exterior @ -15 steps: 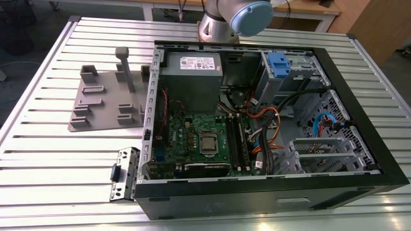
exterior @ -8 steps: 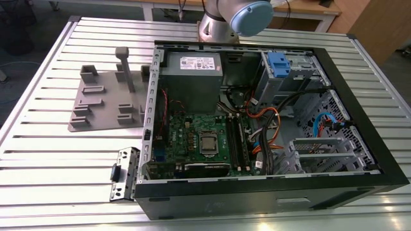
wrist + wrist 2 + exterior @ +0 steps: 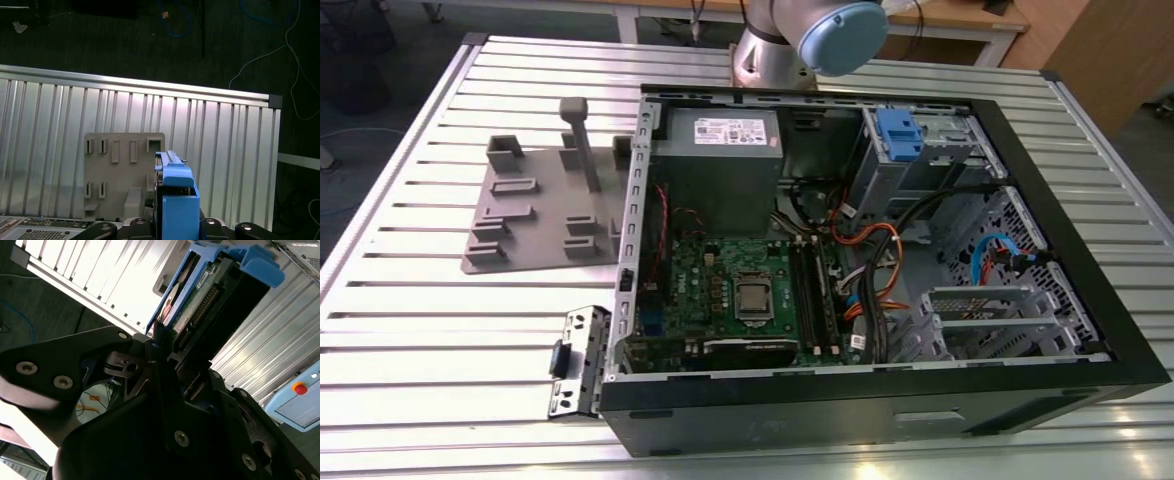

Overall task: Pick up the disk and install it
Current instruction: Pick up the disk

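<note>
Aloft over the ribbed aluminium desk [image 3: 225, 140], the flat silver disk in its blue plastic carrier frame [image 3: 200, 295] sits pinched edge-on in the black gripper [image 3: 161, 340]. Pick-up appears done. Installation into the open black computer case [image 3: 881, 400] appears not yet made.

Harsh glare on the slatted table [image 3: 95, 267]; dim, blurred foreground

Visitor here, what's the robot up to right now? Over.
Fingers shut on the silver hard drive in its blue plastic frame. Drive held above the ribbed metal table, over the grey slotted holder plate. Nothing blocking seen.
</note>
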